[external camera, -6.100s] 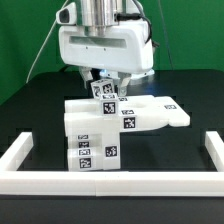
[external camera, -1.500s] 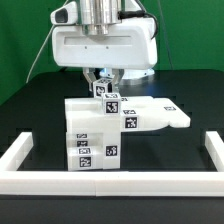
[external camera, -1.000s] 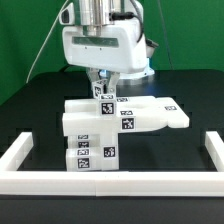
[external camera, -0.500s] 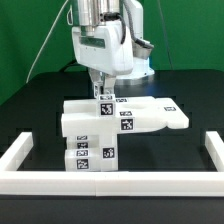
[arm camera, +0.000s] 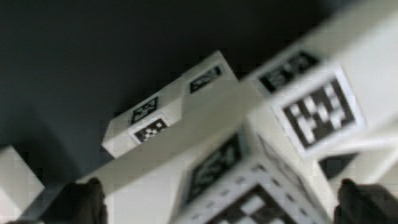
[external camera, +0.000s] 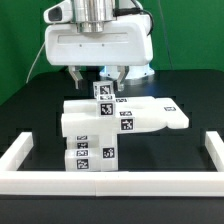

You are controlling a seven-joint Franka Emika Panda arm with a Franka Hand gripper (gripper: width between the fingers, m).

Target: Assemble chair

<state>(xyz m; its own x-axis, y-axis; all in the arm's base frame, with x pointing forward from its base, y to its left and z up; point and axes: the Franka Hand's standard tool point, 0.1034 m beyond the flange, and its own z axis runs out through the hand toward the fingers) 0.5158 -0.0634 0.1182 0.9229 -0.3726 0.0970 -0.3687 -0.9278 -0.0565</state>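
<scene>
- Chair (external camera: 110, 135): partly built white block stack, centre of the exterior frame, standing on the black desk (external camera: 30, 115). A flat slab (external camera: 150, 115) sticks out toward the frame's right; tagged blocks sit under it at lower centre.
- A small tagged post (external camera: 102, 97) stands up from the top of the stack, just left of frame centre.
- Hand (external camera: 100, 73): directly above that post, fingers spread wide, one dark fingertip (external camera: 82, 73) on each side. Nothing pinched; the post looks free between them.
- Wrist view: tagged faces of the post (arm camera: 267, 170) show at the lower centre at close range, blurred; dark fingertips (arm camera: 71, 203) at the lower corners.
- White border rail (external camera: 110, 182) runs along the frame's bottom and up both sides, right up against the chair at the front.
- Risk, my judgement: seating of the post cannot be confirmed from either view. If only partly seated, it could lean or drop out.
- Risk: fingers flank the post closely; any sideways drift while lifting could clip it and shift the whole stack.
</scene>
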